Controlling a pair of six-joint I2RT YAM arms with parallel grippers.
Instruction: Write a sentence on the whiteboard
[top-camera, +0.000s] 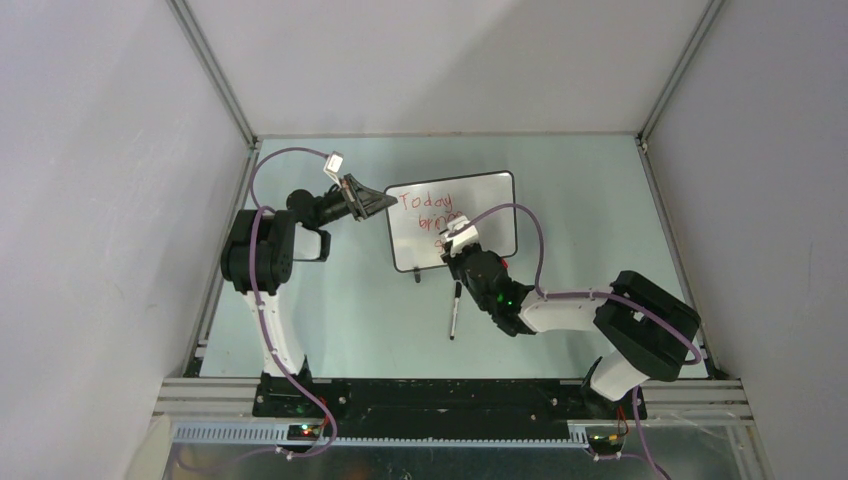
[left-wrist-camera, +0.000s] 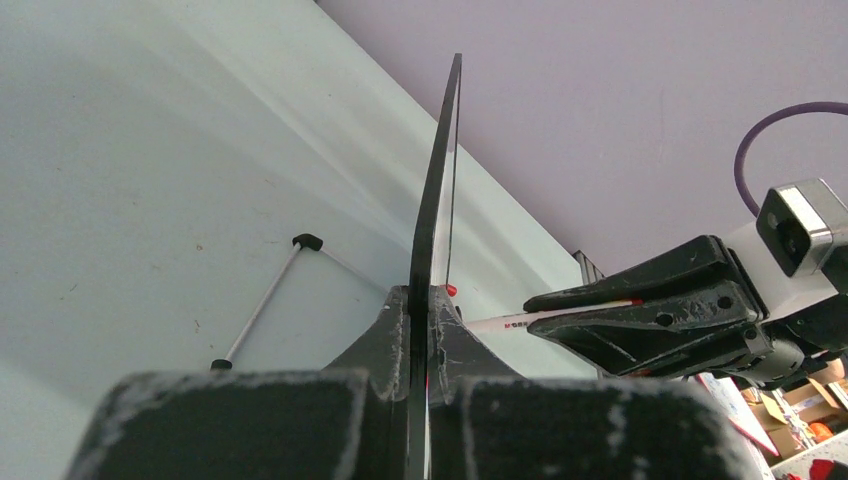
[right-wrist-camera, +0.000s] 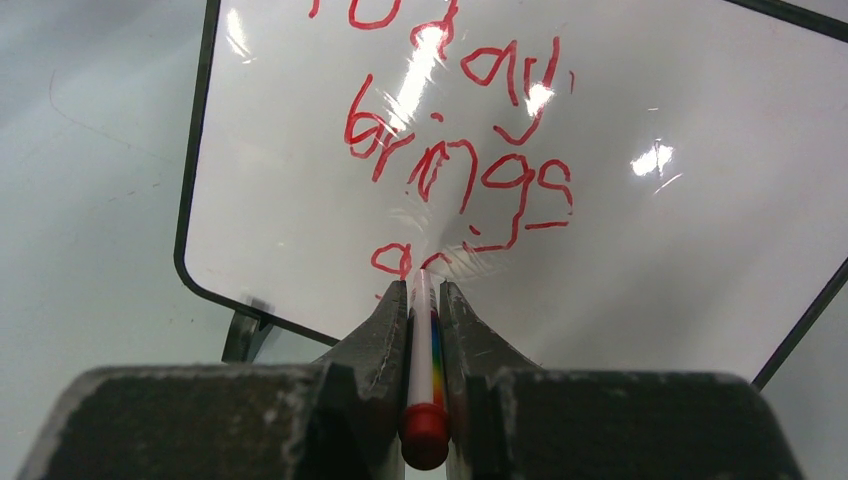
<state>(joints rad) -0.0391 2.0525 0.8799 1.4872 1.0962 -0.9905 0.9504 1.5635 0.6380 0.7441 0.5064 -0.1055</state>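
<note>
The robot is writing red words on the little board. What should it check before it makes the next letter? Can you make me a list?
1. Left claw clamped on the whiteboard edge: ok.
2. Right claw shut on the marker: ok.
3. Marker tip aimed at the third line of the sentence, just under "brings": ok.
4. Tip really touching the board's face: cannot tell, since the claw hides that spot.
5. Bare white space to the right of the tip for more letters: ok.
</note>
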